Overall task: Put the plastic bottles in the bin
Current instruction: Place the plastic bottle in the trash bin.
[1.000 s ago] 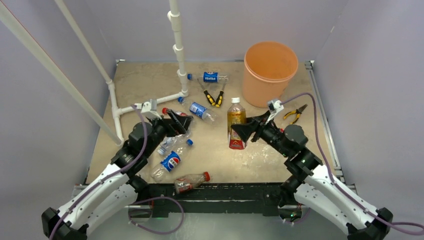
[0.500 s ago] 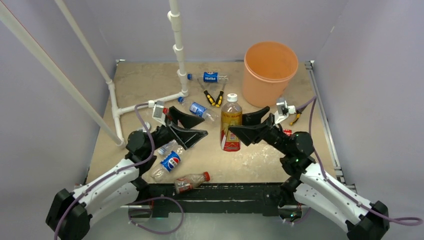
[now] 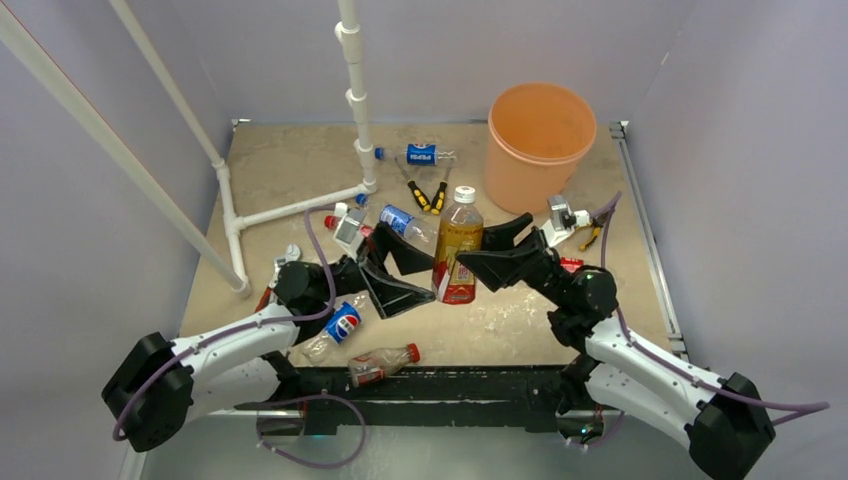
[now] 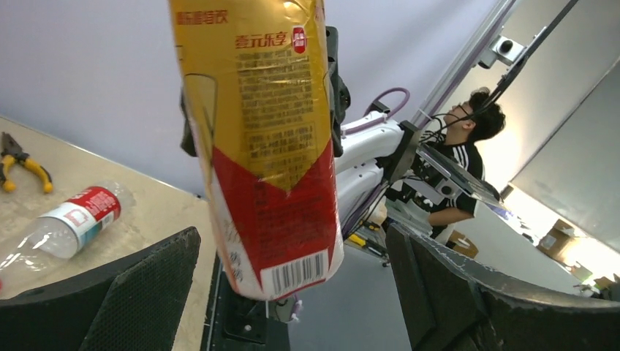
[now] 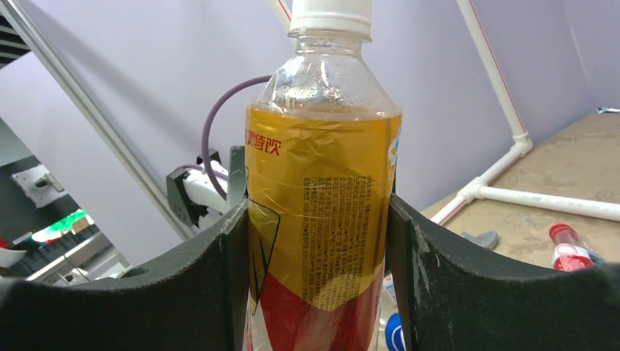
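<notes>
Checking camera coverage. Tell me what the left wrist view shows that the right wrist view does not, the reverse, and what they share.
Left wrist only: the barcode end of the gold-and-red labelled clear plastic bottle, the open left claw flanking it without touching, a red-labelled clear bottle lying on the table, and yellow-handled pliers.
Right wrist only: the white cap, the right claw clamped on the bottle's sides, the white plastic pipe frame, and a red-capped bottle lying flat.
Both: that same gold-and-red bottle.

Pale lilac walls (image 3: 440, 50) close in the beige, mottled table (image 3: 290, 160) on its left, far and right sides, under even light. A white pipe frame (image 3: 356, 105) stands at its far left. Beyond the near edge, a man in glasses (image 4: 479, 121) sits in a brightly lit room.
</notes>
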`<action>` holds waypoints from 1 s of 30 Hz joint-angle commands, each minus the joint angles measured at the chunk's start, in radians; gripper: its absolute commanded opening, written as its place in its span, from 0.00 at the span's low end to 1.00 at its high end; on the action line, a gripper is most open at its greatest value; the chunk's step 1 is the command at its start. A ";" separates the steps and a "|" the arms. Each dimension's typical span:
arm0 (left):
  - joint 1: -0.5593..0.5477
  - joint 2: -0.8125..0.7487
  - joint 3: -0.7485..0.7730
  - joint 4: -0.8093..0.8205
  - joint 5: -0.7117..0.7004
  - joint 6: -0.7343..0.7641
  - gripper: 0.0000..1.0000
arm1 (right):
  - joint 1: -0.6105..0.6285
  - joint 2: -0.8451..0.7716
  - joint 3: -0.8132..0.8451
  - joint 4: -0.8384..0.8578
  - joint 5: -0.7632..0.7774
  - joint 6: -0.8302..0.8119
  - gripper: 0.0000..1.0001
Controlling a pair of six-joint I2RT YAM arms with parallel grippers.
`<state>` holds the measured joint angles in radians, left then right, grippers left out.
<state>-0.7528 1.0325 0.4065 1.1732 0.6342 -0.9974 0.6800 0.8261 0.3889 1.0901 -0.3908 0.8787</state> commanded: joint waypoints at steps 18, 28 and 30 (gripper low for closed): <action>-0.171 -0.014 0.115 -0.311 -0.178 0.278 0.47 | 0.133 -0.011 0.123 -0.235 0.195 -0.163 0.68; -0.171 -0.142 0.247 -0.768 -0.364 0.647 0.36 | 0.133 -0.134 0.531 -0.991 0.288 -0.380 0.99; -0.175 -0.138 0.276 -0.829 -0.387 0.782 0.34 | 0.133 -0.104 0.646 -1.108 0.315 -0.406 0.98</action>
<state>-0.9195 0.9134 0.5930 0.5236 0.3405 -0.4965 0.8116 0.7124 0.8310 0.2783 -0.1432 0.5819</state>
